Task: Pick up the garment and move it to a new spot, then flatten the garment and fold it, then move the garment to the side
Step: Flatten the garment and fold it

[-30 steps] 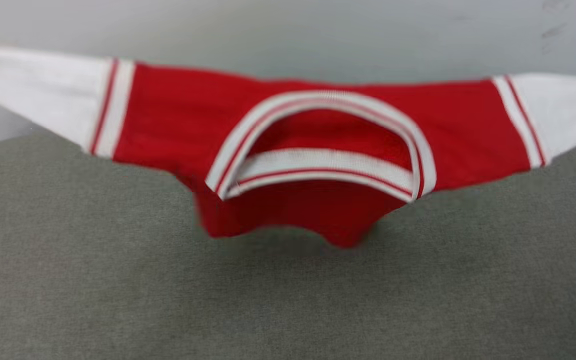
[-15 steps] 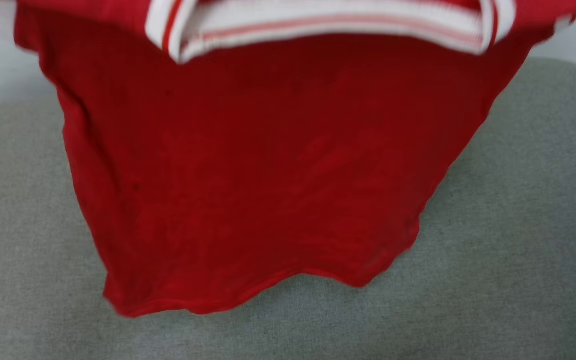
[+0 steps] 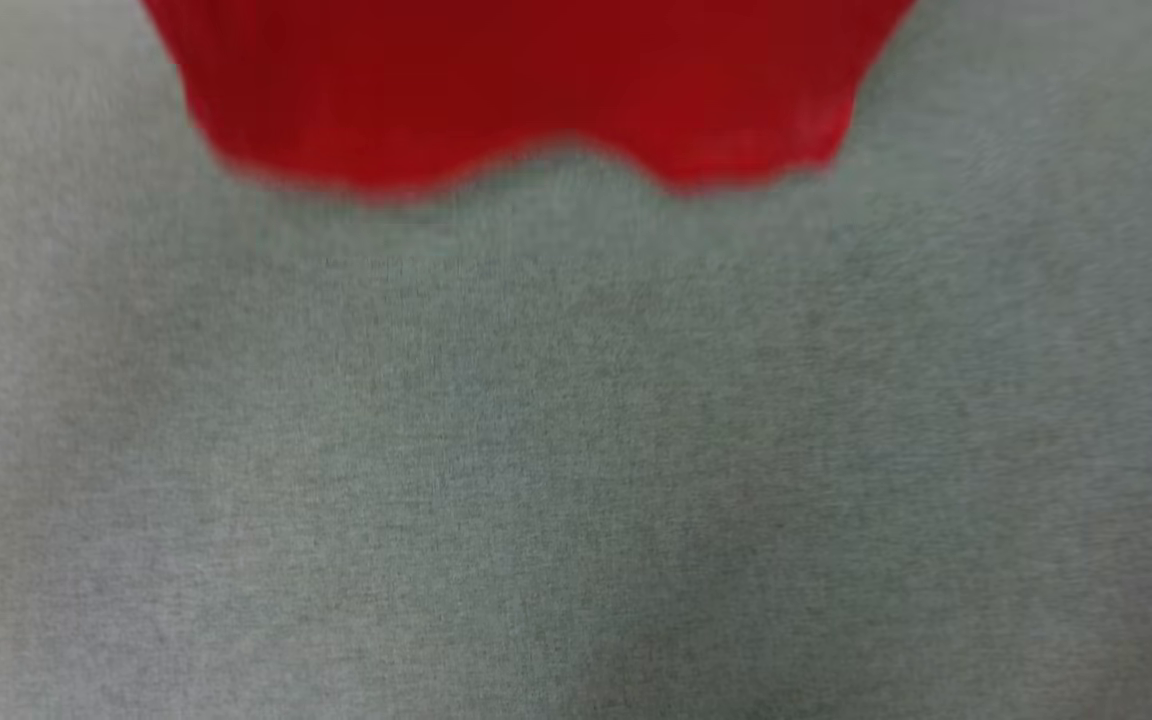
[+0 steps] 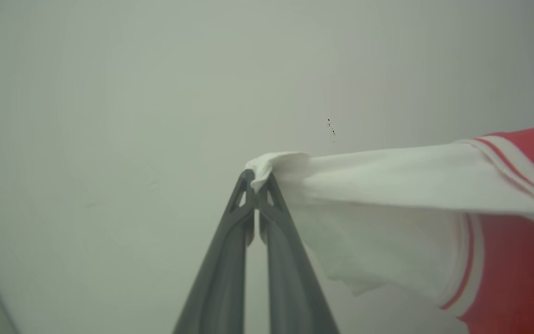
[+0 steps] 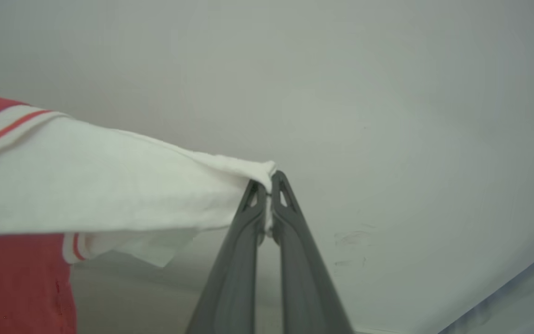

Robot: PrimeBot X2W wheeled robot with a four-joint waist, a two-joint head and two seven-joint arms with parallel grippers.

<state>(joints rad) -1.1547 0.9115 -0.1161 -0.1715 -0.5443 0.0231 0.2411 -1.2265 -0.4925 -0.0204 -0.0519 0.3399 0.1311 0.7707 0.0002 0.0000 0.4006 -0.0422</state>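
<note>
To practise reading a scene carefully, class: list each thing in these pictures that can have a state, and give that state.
garment: held up, stretched between both grippers by its white sleeve tips, red hem hanging loose.
left gripper: shut on the garment.
right gripper: shut on the garment.

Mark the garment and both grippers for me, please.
garment (image 3: 526, 90): head view, on the red body just above the hem.
left gripper (image 4: 257, 184): left wrist view, between the fingertips, shut on a white sleeve end.
right gripper (image 5: 267, 186): right wrist view, between the fingertips, shut on the other sleeve end.
</note>
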